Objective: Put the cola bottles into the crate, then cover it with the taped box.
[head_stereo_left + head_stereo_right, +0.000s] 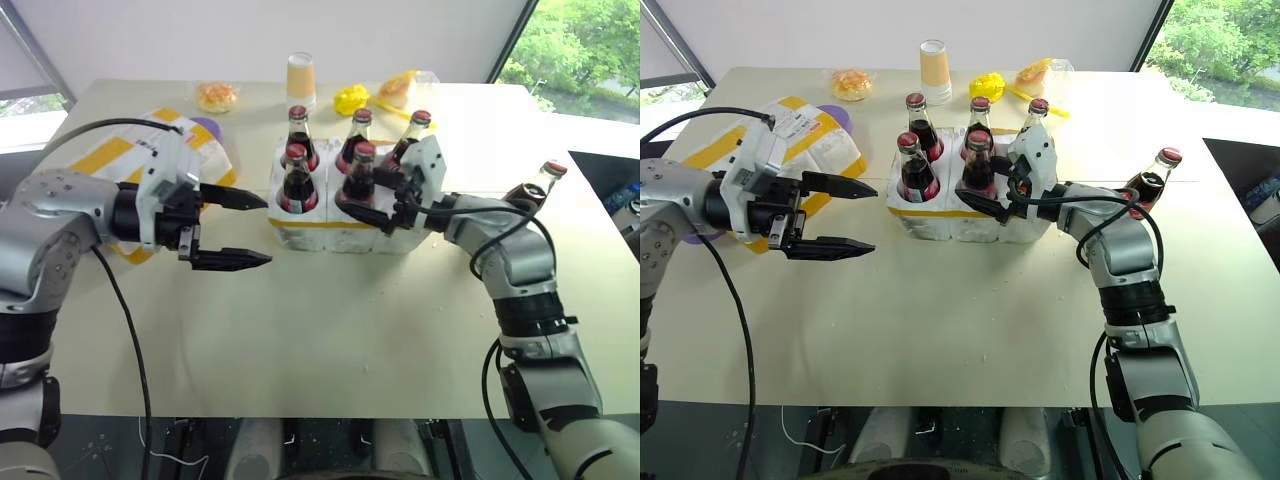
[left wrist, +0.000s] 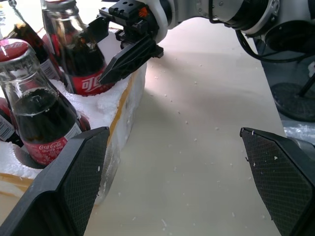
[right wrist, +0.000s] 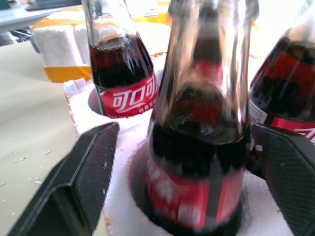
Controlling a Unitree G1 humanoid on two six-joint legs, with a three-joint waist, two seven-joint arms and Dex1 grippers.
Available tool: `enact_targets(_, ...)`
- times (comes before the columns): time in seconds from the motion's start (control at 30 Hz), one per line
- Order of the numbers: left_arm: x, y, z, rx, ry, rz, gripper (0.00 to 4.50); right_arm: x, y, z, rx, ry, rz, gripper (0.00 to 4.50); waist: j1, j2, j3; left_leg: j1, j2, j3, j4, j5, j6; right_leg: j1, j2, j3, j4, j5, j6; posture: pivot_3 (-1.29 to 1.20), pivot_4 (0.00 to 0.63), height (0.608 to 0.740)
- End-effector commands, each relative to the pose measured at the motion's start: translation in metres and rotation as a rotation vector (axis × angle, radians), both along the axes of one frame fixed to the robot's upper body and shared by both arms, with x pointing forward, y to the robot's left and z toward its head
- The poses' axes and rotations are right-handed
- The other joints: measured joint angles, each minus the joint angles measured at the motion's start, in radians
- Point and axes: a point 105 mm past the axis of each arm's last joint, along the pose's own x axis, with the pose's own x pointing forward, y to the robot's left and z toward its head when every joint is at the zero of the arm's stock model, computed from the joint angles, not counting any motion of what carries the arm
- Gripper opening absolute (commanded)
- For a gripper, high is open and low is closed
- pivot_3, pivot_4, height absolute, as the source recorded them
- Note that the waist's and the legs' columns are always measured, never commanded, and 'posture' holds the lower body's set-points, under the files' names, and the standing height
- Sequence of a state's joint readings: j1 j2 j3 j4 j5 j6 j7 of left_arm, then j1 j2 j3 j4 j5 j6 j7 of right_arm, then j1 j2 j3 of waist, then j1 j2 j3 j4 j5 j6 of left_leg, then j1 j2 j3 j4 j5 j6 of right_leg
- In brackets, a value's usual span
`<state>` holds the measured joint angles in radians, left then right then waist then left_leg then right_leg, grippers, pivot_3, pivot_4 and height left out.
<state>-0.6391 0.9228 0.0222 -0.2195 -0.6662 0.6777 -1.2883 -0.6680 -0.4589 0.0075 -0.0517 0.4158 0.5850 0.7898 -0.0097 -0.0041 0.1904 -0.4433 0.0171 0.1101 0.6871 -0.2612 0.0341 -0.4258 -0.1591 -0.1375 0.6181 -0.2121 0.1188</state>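
Bottles of dark cola with red caps [image 1: 298, 180], five of them, stand in the low white styrofoam crate [image 1: 330, 225] near the desk's [image 1: 330, 330] far edge. The right gripper [image 1: 392, 205] has its jaws spread around the front middle bottle [image 3: 197, 147], not pinching. A sixth bottle [image 1: 535, 188] stands by the right edge. The left gripper [image 1: 238, 230] hovers open beside the crate. The yellow-taped white foam box [image 1: 150, 160] lies at the far left corner.

taped box [image 1: 165, 160] partly behind left arm
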Motion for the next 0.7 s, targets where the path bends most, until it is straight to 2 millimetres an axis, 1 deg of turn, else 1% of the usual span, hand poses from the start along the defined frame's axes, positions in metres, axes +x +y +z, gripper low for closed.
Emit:
enact_targets(0.03, 0.002, -0.006, 0.01, -0.019, -0.036, -0.046, 4.5, -0.024, -0.014, 0.035, 0.038, -0.103, -0.043, 4.49, 0.001, 0.0, 0.0, 0.0, 0.0, 0.0, 0.0, 0.0, 0.0, 0.0, 0.0, 0.0, 0.0, 0.0, 0.0, 0.0, 0.15, 0.74)
enact_targets(0.13, 0.008, -0.011, 0.009, -0.021, -0.03, -0.074, 4.5, -0.045, -0.028, 0.039, 0.081, -0.085, -0.113, 4.49, 0.008, -0.001, 0.0, 0.0, 0.0, -0.001, 0.0, 0.0, 0.0, 0.001, 0.001, 0.0, 0.0, 0.0, 0.0, 0.0, 0.15, 0.74)
enact_targets(0.23, 0.014, -0.016, 0.009, -0.024, -0.029, -0.099, 4.5, -0.069, -0.044, 0.032, 0.108, -0.042, -0.201, 4.49, 0.018, -0.001, 0.0, 0.0, 0.0, -0.001, 0.0, 0.0, 0.0, 0.001, 0.001, 0.0, -0.001, 0.0, 0.0, 0.0, 0.15, 0.74)
enact_targets(0.3, 0.015, -0.019, 0.01, -0.03, -0.031, -0.115, 4.5, -0.083, -0.058, 0.021, 0.113, -0.005, -0.287, 4.49, 0.023, -0.001, -0.001, 0.0, 0.0, -0.001, 0.0, 0.0, 0.0, 0.001, 0.001, 0.0, -0.001, 0.0, 0.0, 0.0, 0.15, 0.74)
enact_targets(0.4, 0.017, -0.022, 0.01, -0.04, -0.026, -0.131, 4.5, -0.105, -0.091, -0.003, 0.155, 0.067, -0.515, 4.49, 0.029, -0.002, -0.001, 0.0, 0.0, -0.001, 0.0, 0.0, 0.0, 0.001, 0.001, 0.0, -0.003, 0.0, 0.0, 0.0, 0.15, 0.74)
enact_targets(0.43, 0.017, -0.023, 0.009, -0.039, -0.025, -0.133, 4.5, -0.11, -0.098, -0.007, 0.163, 0.08, -0.565, 4.49, 0.029, -0.002, -0.001, 0.0, 0.0, -0.002, 0.0, 0.0, 0.0, 0.001, 0.001, 0.0, -0.004, 0.0, 0.0, 0.0, 0.15, 0.74)
enact_targets(0.47, 0.017, -0.023, 0.009, -0.038, -0.024, -0.136, 4.5, -0.114, -0.103, -0.011, 0.161, 0.086, -0.604, 4.49, 0.025, -0.002, -0.001, 0.0, 0.0, -0.002, 0.0, 0.0, 0.0, 0.001, 0.001, 0.0, -0.004, 0.0, 0.0, 0.0, 0.15, 0.74)
enact_targets(0.5, 0.016, -0.023, 0.008, -0.037, -0.023, -0.142, 4.5, -0.117, -0.114, -0.015, 0.176, 0.092, -0.676, 4.49, 0.021, -0.002, -0.001, 0.0, 0.0, -0.002, 0.0, 0.0, 0.0, 0.001, 0.001, 0.001, -0.003, 0.0, 0.0, 0.0, 0.15, 0.74)
enact_targets(0.57, 0.015, -0.024, 0.008, -0.037, -0.021, -0.149, 4.5, -0.122, -0.129, -0.02, 0.204, 0.099, -0.77, 4.49, 0.018, -0.002, -0.002, 0.001, 0.0, -0.001, 0.0, 0.0, 0.001, 0.001, 0.002, 0.005, -0.003, 0.001, -0.001, 0.0, 0.15, 0.74)
enact_targets(0.6, 0.015, -0.024, 0.008, -0.038, -0.023, -0.153, 4.5, -0.122, -0.139, -0.025, 0.209, 0.104, -0.835, 4.49, 0.018, -0.002, -0.002, 0.001, 0.0, -0.001, 0.0, 0.0, 0.001, 0.001, 0.003, 0.006, -0.003, 0.001, -0.001, 0.0, 0.15, 0.74)
enact_targets(0.7, 0.012, -0.026, 0.011, -0.049, -0.025, -0.163, 4.5, -0.119, -0.158, -0.034, 0.204, 0.099, -0.943, 4.49, 0.02, -0.002, -0.002, 0.002, 0.002, -0.002, 0.0, 0.0, 0.001, 0.001, 0.004, 0.006, -0.003, 0.001, -0.001, 0.0, 0.15, 0.74)
